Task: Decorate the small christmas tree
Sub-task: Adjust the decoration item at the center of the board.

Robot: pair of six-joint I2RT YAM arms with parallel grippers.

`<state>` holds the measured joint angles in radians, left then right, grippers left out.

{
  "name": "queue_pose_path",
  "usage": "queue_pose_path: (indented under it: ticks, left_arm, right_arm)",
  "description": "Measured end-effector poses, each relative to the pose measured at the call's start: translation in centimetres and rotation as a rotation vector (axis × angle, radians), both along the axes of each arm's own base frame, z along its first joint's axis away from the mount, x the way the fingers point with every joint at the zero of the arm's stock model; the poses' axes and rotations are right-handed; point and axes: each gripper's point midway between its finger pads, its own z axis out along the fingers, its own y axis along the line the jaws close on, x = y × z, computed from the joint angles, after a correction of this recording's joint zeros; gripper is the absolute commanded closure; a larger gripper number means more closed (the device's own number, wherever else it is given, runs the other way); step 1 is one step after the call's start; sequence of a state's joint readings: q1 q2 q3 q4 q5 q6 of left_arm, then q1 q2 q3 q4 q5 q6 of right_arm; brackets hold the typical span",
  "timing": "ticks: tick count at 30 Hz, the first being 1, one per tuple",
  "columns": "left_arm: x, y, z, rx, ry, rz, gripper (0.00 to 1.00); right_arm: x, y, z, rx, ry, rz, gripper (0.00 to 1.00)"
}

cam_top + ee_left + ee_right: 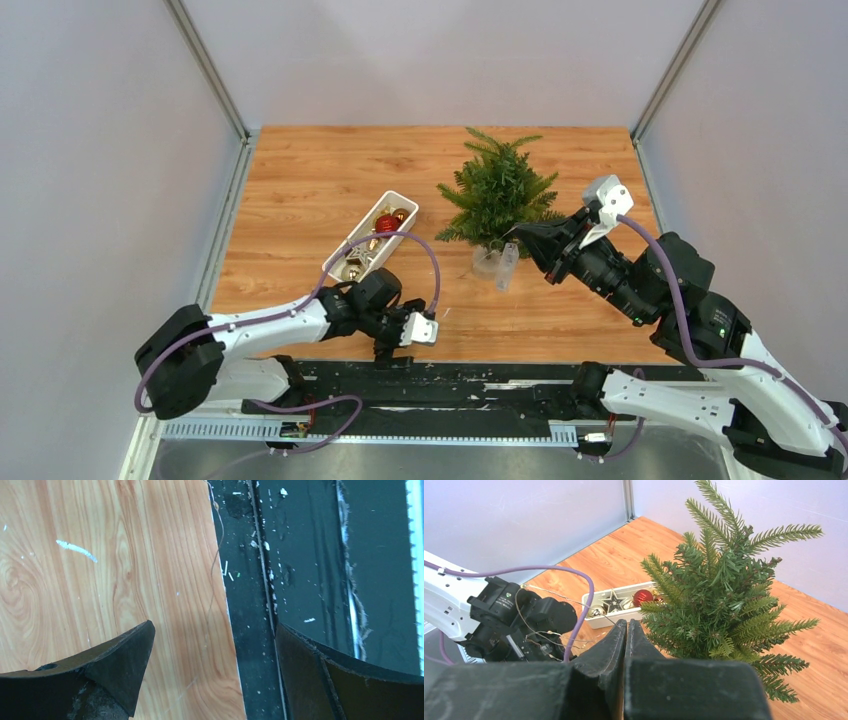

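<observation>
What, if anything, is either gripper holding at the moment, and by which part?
The right gripper is shut, apparently pinching a thin wire strand; by which part is unclear. The left gripper is open, holding nothing.

White shell links joined by black cylindrical joints are seen on the left arm (270, 325) and the right arm (690, 400). A purple cable (400, 235) is run along each (looped widely left of centre). Matte black, scuffed wedge fingers (115, 665) are fitted to the left tool (214, 626).

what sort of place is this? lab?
Probably a lab test cell: wood-grain table walled by plain pale panels on metal posts, with left arm and right arm mounted at its near edge.
</observation>
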<state>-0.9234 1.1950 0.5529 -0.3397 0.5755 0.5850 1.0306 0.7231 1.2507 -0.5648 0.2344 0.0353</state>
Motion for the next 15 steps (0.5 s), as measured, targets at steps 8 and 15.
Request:
queue_pose_path:
  ticks: [8, 15]
  left_arm:
    - [2.3, -1.6, -1.9, 0.052, -0.067, 0.053, 0.1]
    - [1.4, -4.1, -0.7, -0.034, -0.031, 0.021, 0.35]
  right_arm:
    - [0.0, -0.1, 0.0, -0.008, -0.009, -0.001, 1.0]
    - [0.1, -0.3, 0.1, -0.007, -0.013, -0.01, 1.0]
